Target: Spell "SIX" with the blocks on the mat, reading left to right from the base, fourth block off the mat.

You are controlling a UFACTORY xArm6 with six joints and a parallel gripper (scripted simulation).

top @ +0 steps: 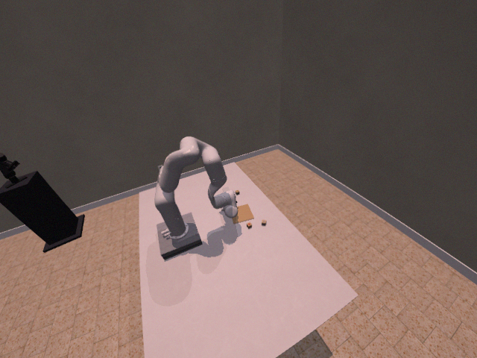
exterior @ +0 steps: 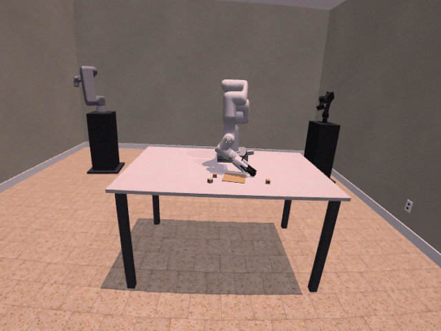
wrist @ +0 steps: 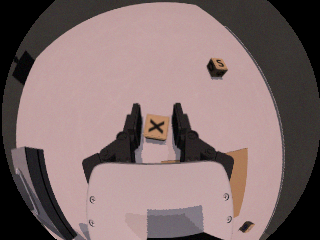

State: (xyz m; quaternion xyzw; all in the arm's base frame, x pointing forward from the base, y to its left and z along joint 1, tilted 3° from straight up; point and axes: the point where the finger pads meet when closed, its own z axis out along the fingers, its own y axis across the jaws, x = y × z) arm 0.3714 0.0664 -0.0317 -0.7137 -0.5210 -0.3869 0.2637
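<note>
You can't read the letters on the two blocks near the mat (top: 244, 213) (exterior: 233, 178) (wrist: 241, 175) in top & ext. views, too small; in wrist view the gripper housing (wrist: 160, 192) hides part of the mat.

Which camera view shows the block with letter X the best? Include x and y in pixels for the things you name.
The wrist view: the X block (wrist: 156, 127) shows its letter plainly there, between the gripper's (wrist: 157, 107) open fingers. The top and exterior views show no readable X on any block.

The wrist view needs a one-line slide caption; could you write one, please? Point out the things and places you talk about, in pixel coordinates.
Open gripper (wrist: 156, 112) astride the X block (wrist: 156, 126), S block (wrist: 217, 67) beyond.
</note>
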